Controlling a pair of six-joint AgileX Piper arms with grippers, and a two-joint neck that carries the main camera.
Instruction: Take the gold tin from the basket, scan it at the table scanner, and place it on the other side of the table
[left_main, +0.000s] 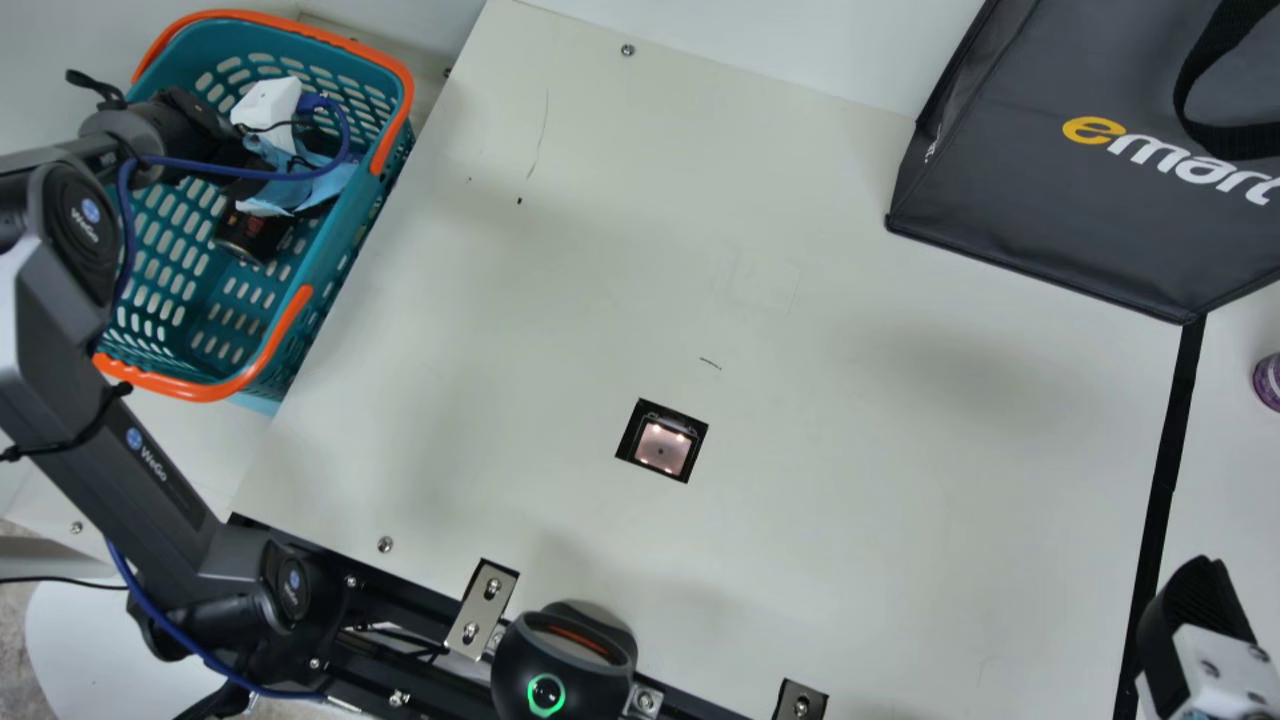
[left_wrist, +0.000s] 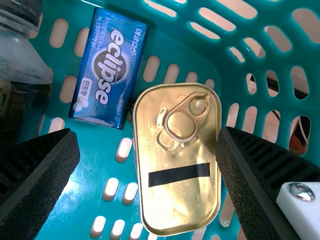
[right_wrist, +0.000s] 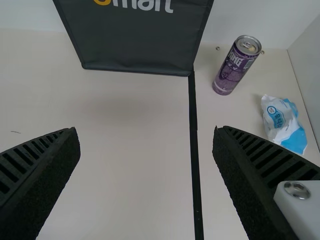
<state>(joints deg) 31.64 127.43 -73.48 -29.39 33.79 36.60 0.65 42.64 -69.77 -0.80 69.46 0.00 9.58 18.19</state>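
Note:
In the main view my left gripper (left_main: 250, 150) is down inside the teal basket (left_main: 285, 345), its fingers mostly hidden by the arm and cables. The left wrist view has the gold tin (left_wrist: 177, 205) lying flat on the basket floor, pull ring up with a black strip across its lid. My left gripper (left_wrist: 147, 165) stands open, one finger at each side of the tin. The scanner (left_main: 662, 445) is lit in the table. At the main view's lower right is my right gripper (left_main: 1190, 610); its wrist view shows the right gripper (right_wrist: 147, 150) open and holding nothing.
Beside the tin are a blue eclipse pack (left_wrist: 107, 70) and a dark bottle (left_wrist: 22, 85). A dark bag (left_main: 1040, 200) stands at the table's far right. Beyond the black tape line are a purple can (right_wrist: 235, 67) and a white-blue packet (right_wrist: 282, 122).

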